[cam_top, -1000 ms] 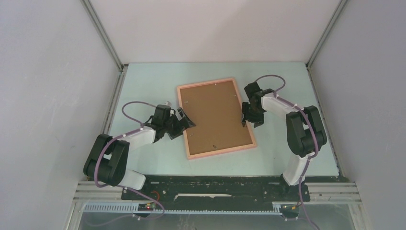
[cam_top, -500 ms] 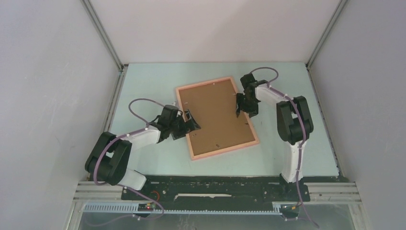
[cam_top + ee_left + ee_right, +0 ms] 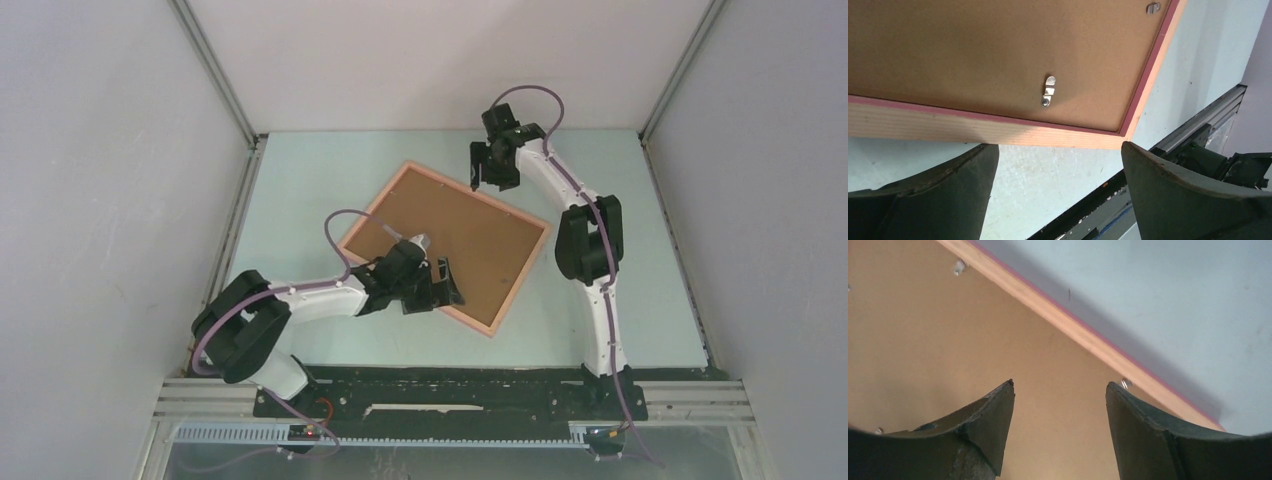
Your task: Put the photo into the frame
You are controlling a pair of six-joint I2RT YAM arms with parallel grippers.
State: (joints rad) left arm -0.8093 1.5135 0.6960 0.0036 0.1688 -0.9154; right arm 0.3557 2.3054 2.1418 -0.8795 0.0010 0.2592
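On my remote feed: a brown backing board (image 3: 470, 235), small metal clips (image 3: 1048, 91) near its edges, lies askew on the pale-green worktop (image 3: 300, 180).

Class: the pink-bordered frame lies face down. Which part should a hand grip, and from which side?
Probably the near long rim of the frame, from above: it stands proud of the recessed backing board, so one finger fits inside, one outside. The open left hand is nearest.

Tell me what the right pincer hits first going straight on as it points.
The right pincer would most likely meet the brown backing board, just inside the rail of the frame; distance unclear.
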